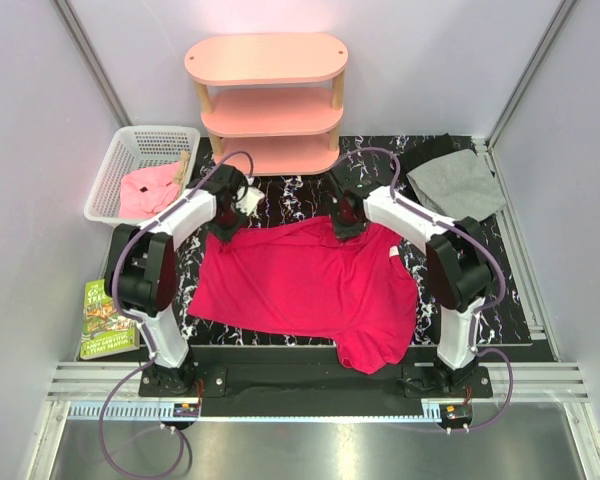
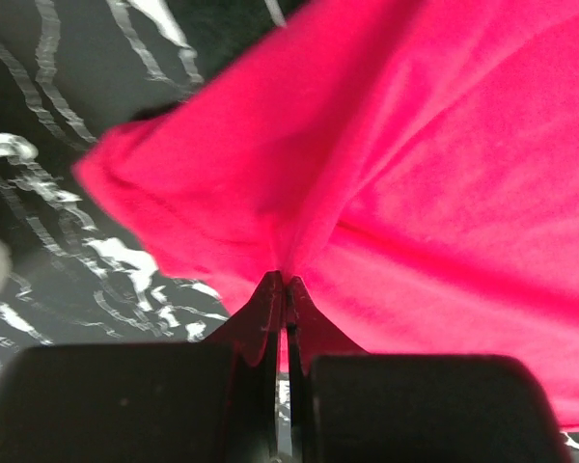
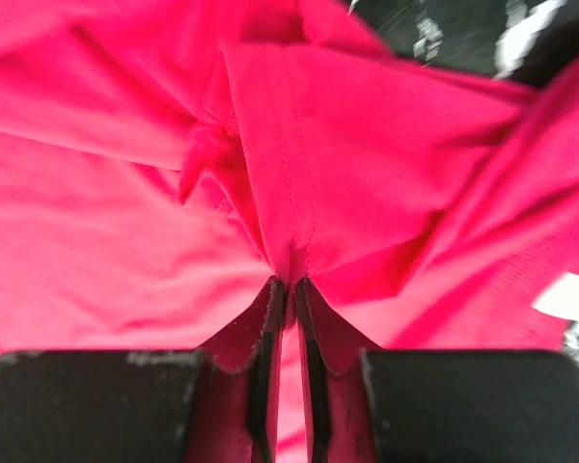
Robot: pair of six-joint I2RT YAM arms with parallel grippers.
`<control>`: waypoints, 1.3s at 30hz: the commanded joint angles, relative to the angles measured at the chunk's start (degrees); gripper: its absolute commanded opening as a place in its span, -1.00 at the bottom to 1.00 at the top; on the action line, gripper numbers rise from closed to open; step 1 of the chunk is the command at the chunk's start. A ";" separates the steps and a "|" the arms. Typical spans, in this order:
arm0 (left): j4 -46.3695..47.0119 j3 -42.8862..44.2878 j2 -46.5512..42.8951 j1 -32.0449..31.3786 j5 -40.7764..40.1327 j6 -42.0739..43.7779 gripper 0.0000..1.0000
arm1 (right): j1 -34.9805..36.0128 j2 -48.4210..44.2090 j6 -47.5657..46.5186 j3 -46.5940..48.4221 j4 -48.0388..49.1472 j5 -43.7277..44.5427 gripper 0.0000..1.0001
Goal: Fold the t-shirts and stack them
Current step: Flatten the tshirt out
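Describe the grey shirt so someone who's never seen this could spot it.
Find the pink shelf at the back. Right of it, on the black mat's far corner, lies the grey shirt. It's the only grey cloth; the red shirt lies spread mid-mat.

book point(image 1: 108, 320) title illegible, grey t-shirt point(image 1: 460, 183) edge partly hidden

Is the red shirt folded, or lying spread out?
Spread out: the red shirt lies open on the mat, left gripper and right gripper pinching its far edge.
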 commanded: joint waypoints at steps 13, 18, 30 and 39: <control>-4.27 16.88 -6.45 6.85 -5.62 6.25 -1.00 | -4.95 -8.91 -2.37 14.32 -6.54 9.12 -0.77; -4.53 23.98 -6.63 7.46 -8.61 8.19 -1.00 | -10.48 -10.14 -3.16 22.32 -8.13 10.72 -0.88; -11.56 27.97 -19.16 7.64 -12.04 12.14 -1.00 | -13.13 -22.34 -0.89 31.67 -14.37 10.11 -0.91; -14.46 13.55 -35.18 7.55 -12.92 13.73 -1.00 | -13.13 -40.89 1.85 21.02 -18.32 7.30 -0.94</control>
